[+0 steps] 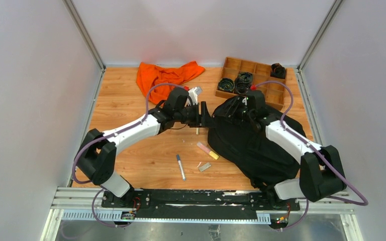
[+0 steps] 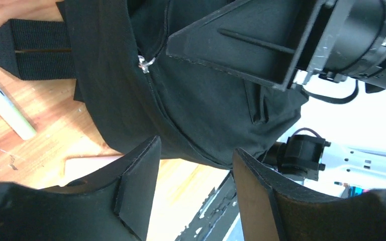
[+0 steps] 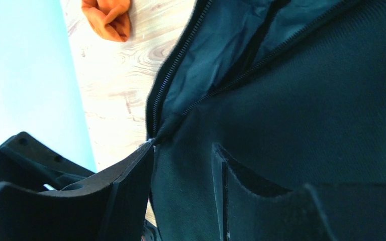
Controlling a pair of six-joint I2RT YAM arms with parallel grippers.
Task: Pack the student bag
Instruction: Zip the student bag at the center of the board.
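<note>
left gripper [image 2: 195,148]: jaws stood apart, nothing between them, tips just short of the bag [image 1: 241,145] edge. right gripper [image 3: 183,146]: jaws apart, black fabric in the gap; gripped or only pressed, could not tell. bag lay on right half of table [image 1: 146,150], 1 zipper [image 3: 171,80] parted. orange cloth [image 1: 166,75] and wooden tray [image 1: 254,64] behind.

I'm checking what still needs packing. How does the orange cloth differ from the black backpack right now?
Colour: the orange cloth is bright orange, the student bag black. Size: the cloth is far smaller; the bag is the biggest thing in view. Place: the cloth lies crumpled at the far edge, the bag on the right side, nearer the arms. Both are soft fabric resting on the wooden table.
</note>
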